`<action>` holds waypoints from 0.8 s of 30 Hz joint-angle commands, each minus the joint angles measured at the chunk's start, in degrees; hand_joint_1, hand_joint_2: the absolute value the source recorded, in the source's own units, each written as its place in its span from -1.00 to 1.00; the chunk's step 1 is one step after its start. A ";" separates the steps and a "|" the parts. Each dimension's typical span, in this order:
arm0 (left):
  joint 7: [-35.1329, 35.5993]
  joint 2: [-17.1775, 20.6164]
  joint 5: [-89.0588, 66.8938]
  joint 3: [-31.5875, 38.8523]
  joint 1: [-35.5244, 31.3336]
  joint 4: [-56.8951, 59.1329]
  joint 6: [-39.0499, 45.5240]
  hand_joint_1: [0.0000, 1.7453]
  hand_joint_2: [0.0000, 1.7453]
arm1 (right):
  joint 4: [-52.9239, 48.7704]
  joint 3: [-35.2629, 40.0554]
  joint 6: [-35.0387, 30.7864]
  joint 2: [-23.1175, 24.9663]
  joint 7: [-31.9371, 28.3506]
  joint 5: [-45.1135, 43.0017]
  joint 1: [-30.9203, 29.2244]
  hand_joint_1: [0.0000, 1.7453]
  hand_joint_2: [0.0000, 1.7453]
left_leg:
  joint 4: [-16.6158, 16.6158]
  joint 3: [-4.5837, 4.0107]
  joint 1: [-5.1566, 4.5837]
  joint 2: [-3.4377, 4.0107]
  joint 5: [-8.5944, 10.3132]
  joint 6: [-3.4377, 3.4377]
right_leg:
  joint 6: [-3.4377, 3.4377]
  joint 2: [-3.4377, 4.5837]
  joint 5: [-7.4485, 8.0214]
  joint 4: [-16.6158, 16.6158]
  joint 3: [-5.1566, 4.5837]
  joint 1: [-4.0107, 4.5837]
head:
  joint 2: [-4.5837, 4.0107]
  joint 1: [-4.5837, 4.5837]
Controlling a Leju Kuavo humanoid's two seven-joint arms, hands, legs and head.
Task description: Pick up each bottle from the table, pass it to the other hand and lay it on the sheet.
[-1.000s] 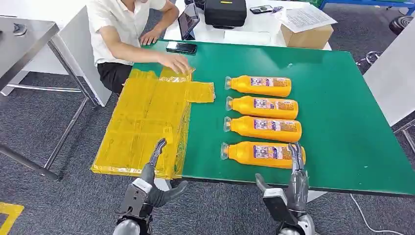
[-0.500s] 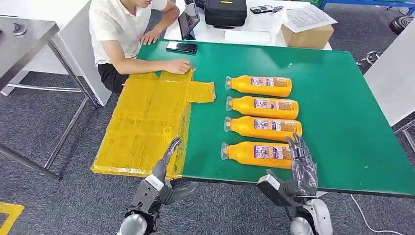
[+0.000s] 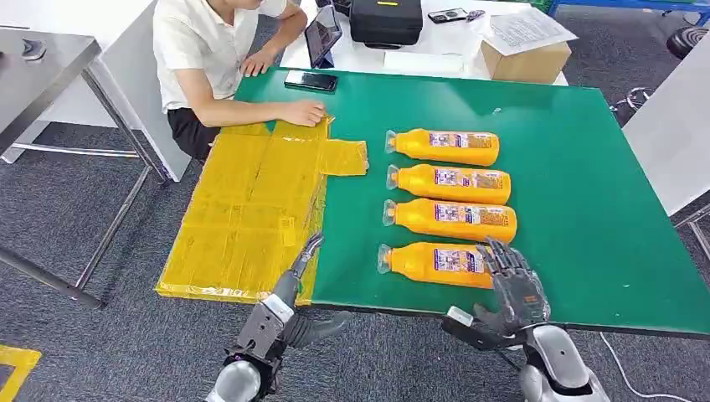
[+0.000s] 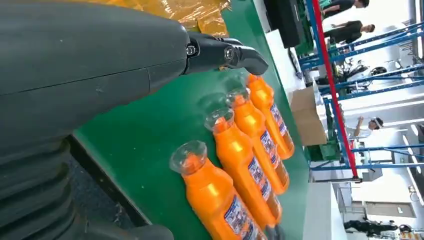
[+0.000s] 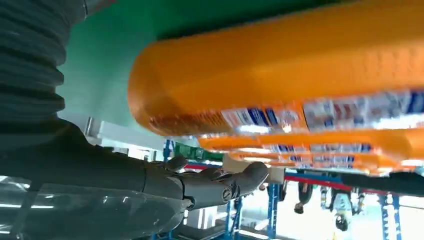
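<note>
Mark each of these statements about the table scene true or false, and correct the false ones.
1. Four orange bottles lie on the green table. True; the nearest bottle is at the front of the row.
2. A bottle already lies on the yellow sheet. False; the sheet holds no bottle.
3. The right robot hand is at the base end of the nearest bottle, fingers spread. True.
4. The left robot hand holds a bottle. False; it is empty, by the sheet's near edge.
5. A person's hand rests on the sheet's far edge. True.
</note>
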 commanded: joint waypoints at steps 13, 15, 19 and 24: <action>0.55 -0.20 0.03 -0.74 -1.76 3.51 0.34 -1.00 1.00 | 13.60 8.28 -1.78 -4.07 10.27 12.83 -8.59 -1.00 1.00 | -0.09 0.42 0.00 0.07 -0.02 -0.09 | -0.10 0.09 0.00 -0.08 0.37 0.00 | 0.00 0.00; 0.55 -0.20 0.03 -0.74 -1.76 3.51 0.34 -1.00 1.00 | 13.60 8.28 -1.78 -4.07 10.27 12.83 -8.59 -1.00 1.00 | -0.09 0.44 -0.03 0.03 -0.02 -0.08 | -0.09 0.05 -0.01 -0.08 0.40 -0.02 | 0.00 -0.02; 0.57 -0.19 -0.02 -0.64 -1.54 3.32 0.47 -1.00 1.00 | 14.32 7.53 -2.29 -3.23 11.36 13.07 -8.63 -1.00 1.00 | -0.13 0.54 -0.02 0.04 -0.03 -0.09 | -0.12 0.07 -0.02 -0.12 0.50 -0.01 | 0.00 0.00; 0.64 -0.22 -0.23 -0.58 -1.49 3.26 0.49 -1.00 1.00 | 15.48 6.60 -2.16 -1.39 11.16 12.27 -9.28 -1.00 1.00 | -0.06 0.37 -0.03 0.06 0.01 -0.03 | -0.04 0.07 0.03 -0.07 0.34 -0.02 | 0.00 0.00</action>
